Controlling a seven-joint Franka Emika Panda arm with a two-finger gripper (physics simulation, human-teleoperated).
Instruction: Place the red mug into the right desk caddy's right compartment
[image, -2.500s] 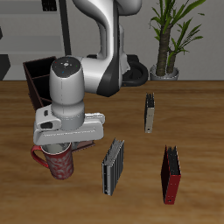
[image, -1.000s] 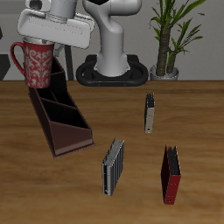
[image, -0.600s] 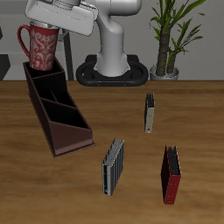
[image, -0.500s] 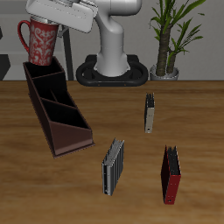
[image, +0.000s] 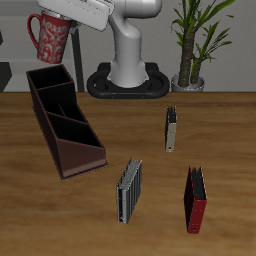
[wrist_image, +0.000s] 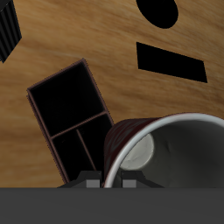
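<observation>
My gripper (image: 62, 17) is shut on the rim of the red mug (image: 50, 38), which hangs slightly tilted, high above the back end of the desk caddy (image: 60, 118). The caddy is a long maroon box with inner dividers, lying on the table. In the wrist view the mug's pale inside (wrist_image: 179, 157) is close to the gripper (wrist_image: 110, 182). The caddy's squarish end section, the right compartment (wrist_image: 68, 101), lies open and empty beyond the mug. This section is the end nearer the table's front edge (image: 74, 138). The caddy's back end is hidden behind the mug in the wrist view.
A grey ribbed book (image: 128, 190) stands near the table's front edge, and a flat red book-like box (image: 196, 200) stands beside it. A dark slim book (image: 171, 129) stands farther back. The robot's base (image: 128, 80) and a potted plant (image: 192, 45) are at the table's back.
The mug was lifted off the table in front of the caddy and carried back above it. In the last half second it rose higher and tilted a little.
</observation>
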